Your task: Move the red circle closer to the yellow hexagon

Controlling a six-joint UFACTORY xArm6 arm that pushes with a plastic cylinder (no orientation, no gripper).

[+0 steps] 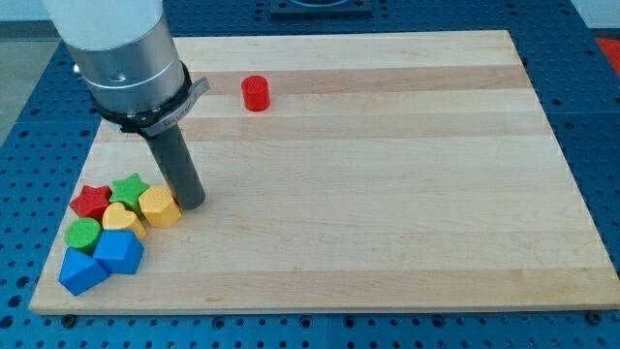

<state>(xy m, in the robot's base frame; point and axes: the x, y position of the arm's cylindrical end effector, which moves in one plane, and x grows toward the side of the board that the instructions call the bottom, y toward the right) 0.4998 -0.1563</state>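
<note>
My tip (193, 204), a bare rod with no jaws, beside yellow hexagon (159, 206); red circle (256, 93), likely light and rigid, best pushed from its far side

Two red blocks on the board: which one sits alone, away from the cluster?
The red circle, alone near the view's top. The red star is packed into the cluster at the lower left, where my tip touches the yellow hexagon.

my tip (193, 204) rests down, rod upright.
</note>
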